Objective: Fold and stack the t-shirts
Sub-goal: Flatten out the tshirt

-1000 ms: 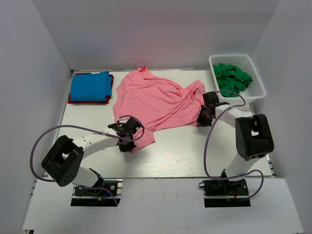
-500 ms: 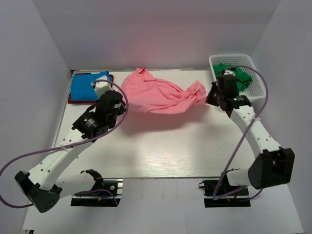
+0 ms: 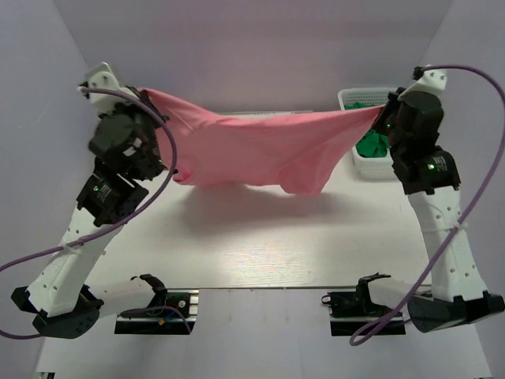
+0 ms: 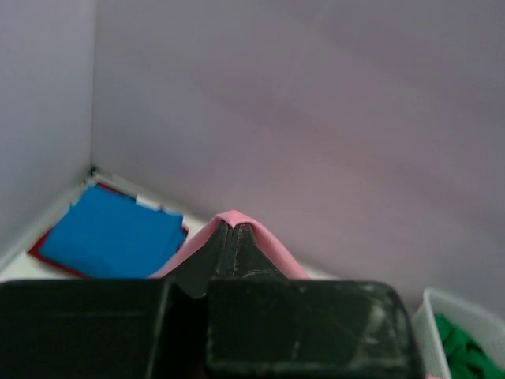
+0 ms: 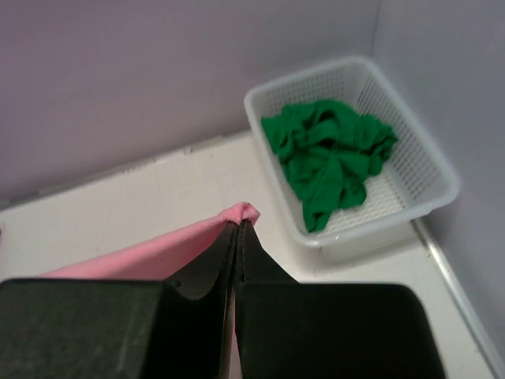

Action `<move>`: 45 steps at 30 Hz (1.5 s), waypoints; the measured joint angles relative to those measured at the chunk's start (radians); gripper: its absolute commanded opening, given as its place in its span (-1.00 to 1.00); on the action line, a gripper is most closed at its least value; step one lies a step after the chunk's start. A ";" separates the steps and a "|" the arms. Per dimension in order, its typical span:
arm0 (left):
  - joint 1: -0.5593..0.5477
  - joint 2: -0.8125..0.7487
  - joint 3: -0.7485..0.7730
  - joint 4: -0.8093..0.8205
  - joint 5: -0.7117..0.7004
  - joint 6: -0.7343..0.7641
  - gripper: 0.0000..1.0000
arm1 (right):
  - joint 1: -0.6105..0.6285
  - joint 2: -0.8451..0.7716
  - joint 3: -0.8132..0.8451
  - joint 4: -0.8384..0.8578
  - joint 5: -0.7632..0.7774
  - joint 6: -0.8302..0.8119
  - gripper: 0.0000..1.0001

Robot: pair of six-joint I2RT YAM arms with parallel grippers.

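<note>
A salmon pink t-shirt (image 3: pixel 252 150) hangs stretched in the air between both raised arms, well above the table. My left gripper (image 3: pixel 142 96) is shut on its left corner, and the pink cloth (image 4: pixel 233 216) wraps over the fingertips in the left wrist view. My right gripper (image 3: pixel 385 116) is shut on the right corner, where a pink fold (image 5: pixel 243 213) pokes out at the tips. A folded bright blue t-shirt (image 4: pixel 110 235) lies on a red one (image 4: pixel 49 254) in the far left corner. Dark green t-shirts (image 5: pixel 331 162) sit crumpled in the basket.
The white lattice basket (image 5: pixel 430 170) stands at the far right corner against the wall, partly behind the right arm in the top view. Grey walls close in the table (image 3: pixel 260 245) on three sides. Both arm bases are at the near edge.
Both arms have lifted the pink t-shirt off the table and pulled apart, so it went from a bunched heap to a sheet stretched high between them.
</note>
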 measured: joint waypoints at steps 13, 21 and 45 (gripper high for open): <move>-0.006 0.042 0.405 0.171 0.074 0.348 -1.00 | 0.000 -0.215 0.134 0.046 0.050 -0.228 -1.00; -0.006 0.013 0.512 0.054 0.307 0.286 -1.00 | 0.000 -0.324 0.182 0.058 -0.122 -0.316 -1.00; -0.006 0.029 0.373 0.075 0.196 0.332 -1.00 | -0.003 -0.339 0.208 0.145 0.097 -0.418 -1.00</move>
